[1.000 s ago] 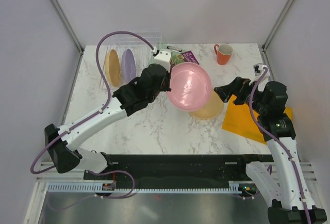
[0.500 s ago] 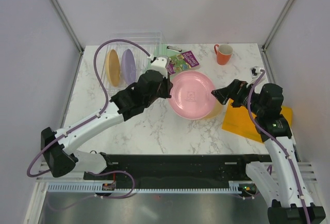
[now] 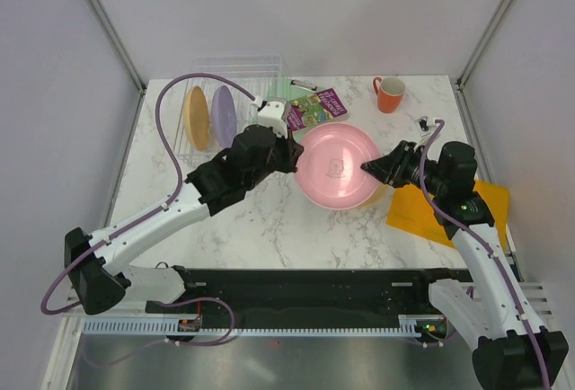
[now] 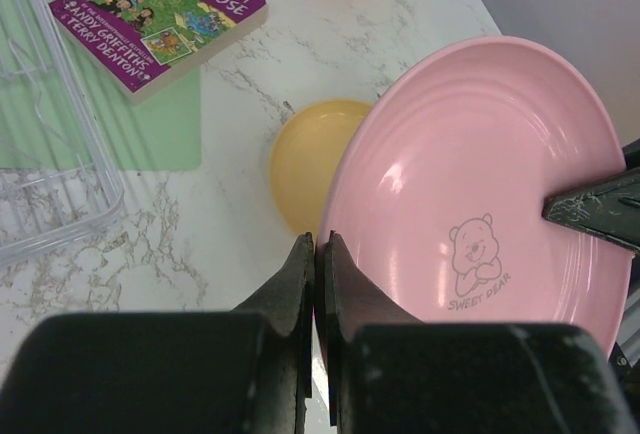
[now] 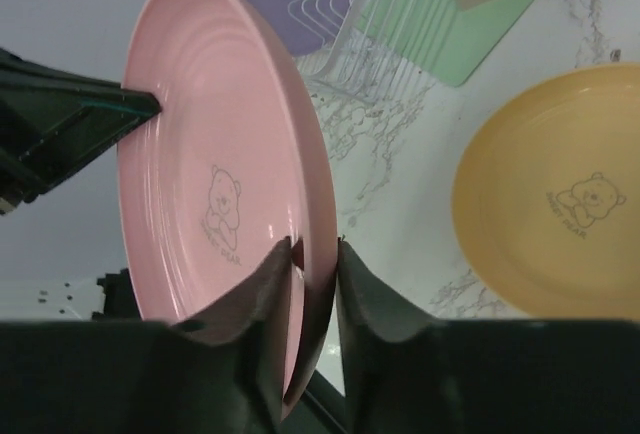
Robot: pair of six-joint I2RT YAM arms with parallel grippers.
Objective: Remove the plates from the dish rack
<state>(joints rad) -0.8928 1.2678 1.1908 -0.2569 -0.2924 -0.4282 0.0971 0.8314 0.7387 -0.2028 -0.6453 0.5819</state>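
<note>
Pink plate (image 3: 337, 165) | mid-frame in top view, above yellow plate (image 5: 555, 194) | left pincer (image 4: 318, 244) clamped on its left rim | right pincer (image 5: 313, 249) straddles right rim, clamping unclear | confirm right grip before left releases, then lower flat.

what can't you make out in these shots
- Yellow plate on the table: top view, mostly hidden under the pink plate.
- Dish rack: left wrist view, cut off by the left edge.
- Right gripper: right wrist view, jaws straddle the pink rim; whether they pinch it is unclear.
</note>
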